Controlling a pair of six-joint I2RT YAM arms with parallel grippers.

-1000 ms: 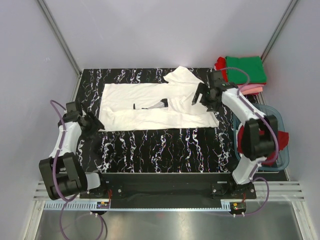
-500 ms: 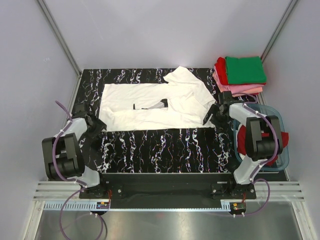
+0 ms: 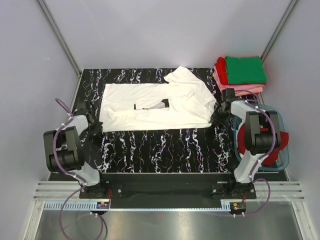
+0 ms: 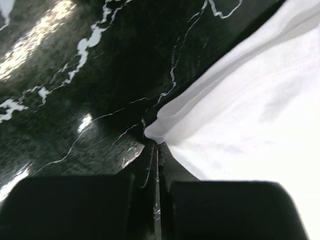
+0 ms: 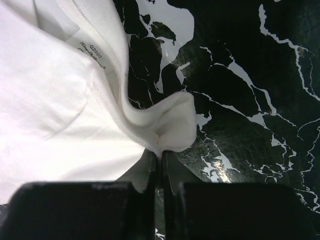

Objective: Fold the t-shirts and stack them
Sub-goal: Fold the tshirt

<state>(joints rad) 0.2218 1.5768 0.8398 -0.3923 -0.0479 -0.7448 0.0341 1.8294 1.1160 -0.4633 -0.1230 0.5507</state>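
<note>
The left fingers (image 4: 144, 172) are pressed together with no visible gap, pinching the near left corner of the white t-shirt (image 3: 150, 107), whose folded edge bunches right at their tips in the left wrist view. The right fingers (image 5: 142, 172) are likewise closed to a thin slit, clamped on a puckered fold of ribbed cloth at the shirt's near right end; a small printed label shows on the fabric just above. From overhead, both arms lie low at opposite ends of the shirt, which is spread lengthwise across the far half of the table (image 3: 165, 150), with one sleeve folded up toward the back edge and a bit of black print showing near its middle. The table is glossy black with white marble veining. At its far right corner sits a stack of folded t-shirts (image 3: 244, 70), green on top, red and pink beneath. A translucent tub (image 3: 281, 116) beside the right arm holds a dark red t-shirt (image 3: 283, 139). Pale grey walls (image 3: 150, 30) enclose the space on three sides.
</note>
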